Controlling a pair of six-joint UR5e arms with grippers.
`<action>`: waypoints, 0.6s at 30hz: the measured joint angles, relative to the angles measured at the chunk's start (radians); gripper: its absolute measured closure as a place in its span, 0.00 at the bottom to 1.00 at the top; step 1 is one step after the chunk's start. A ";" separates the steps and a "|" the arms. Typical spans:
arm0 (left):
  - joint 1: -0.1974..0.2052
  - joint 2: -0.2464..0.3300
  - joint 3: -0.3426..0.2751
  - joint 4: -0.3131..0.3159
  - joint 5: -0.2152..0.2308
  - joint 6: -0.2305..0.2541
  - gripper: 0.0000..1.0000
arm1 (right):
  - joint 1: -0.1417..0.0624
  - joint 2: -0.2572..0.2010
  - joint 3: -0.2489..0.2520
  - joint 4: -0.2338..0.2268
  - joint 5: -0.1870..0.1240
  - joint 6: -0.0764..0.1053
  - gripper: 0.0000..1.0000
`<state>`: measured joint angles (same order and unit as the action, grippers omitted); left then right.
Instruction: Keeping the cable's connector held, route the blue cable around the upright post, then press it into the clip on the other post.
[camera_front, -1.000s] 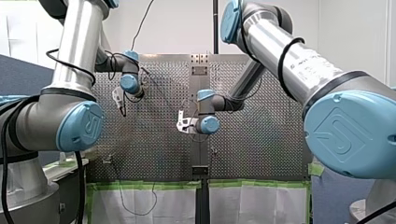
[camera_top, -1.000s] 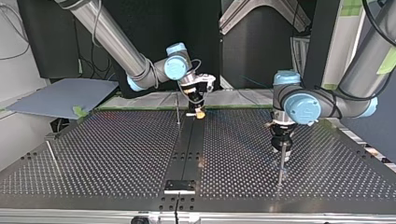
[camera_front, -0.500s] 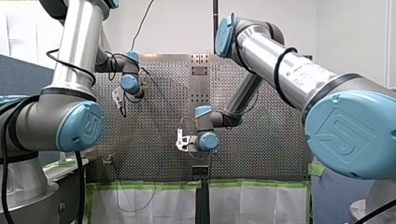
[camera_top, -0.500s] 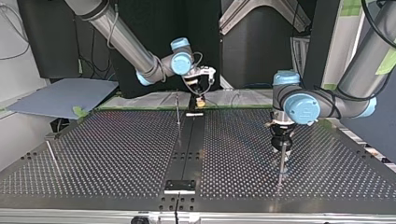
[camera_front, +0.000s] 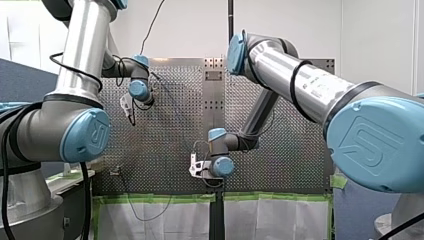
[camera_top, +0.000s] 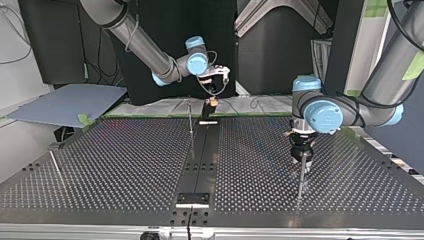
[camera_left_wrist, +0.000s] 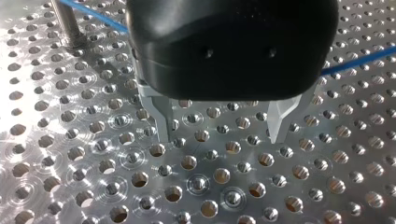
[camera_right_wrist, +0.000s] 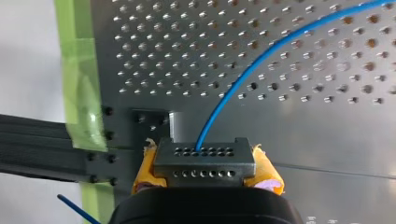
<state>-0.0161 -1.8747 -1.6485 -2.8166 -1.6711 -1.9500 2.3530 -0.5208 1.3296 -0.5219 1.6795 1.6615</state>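
My right gripper (camera_right_wrist: 206, 173) has its yellow pads (camera_right_wrist: 268, 176) clamped tight on the connector (camera_right_wrist: 204, 158), a dark block with rows of small holes that sits squarely between the jaws. The blue cable (camera_right_wrist: 243, 79) leaves the block's front face and sweeps ahead of the jaws in a long arc over the perforated table (camera_right_wrist: 303, 130). Off to one side of the gripper, green tape (camera_right_wrist: 79, 88) runs along the table's edge.

Over to my left gripper (camera_left_wrist: 220, 133): its metal fingers (camera_left_wrist: 161, 119) are wide apart with nothing between them, tips close over the table's holes. Behind those jaws the cable crosses, showing on either side of the black body. The upright post (camera_left_wrist: 65, 21) stands beside and behind the jaws, and the cable passes right at it; I cannot tell whether they touch.

In the top view, my right gripper hangs at the table's far edge with a thin post (camera_top: 190, 120) just beside its jaws.
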 joint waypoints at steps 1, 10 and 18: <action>0.000 0.000 0.000 0.000 0.000 -0.001 0.01 | 0.000 0.007 0.000 -0.004 0.002 0.000 1.00; 0.002 0.000 0.000 0.000 0.000 -0.003 0.01 | -0.007 0.089 0.033 -0.070 0.036 0.025 1.00; 0.004 0.000 0.000 0.000 0.000 -0.003 0.01 | -0.017 0.132 0.089 -0.143 0.045 0.077 1.00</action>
<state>-0.0125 -1.8749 -1.6484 -2.8166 -1.6712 -1.9527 2.3356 -0.3884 1.4186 -0.6653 1.7247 1.7388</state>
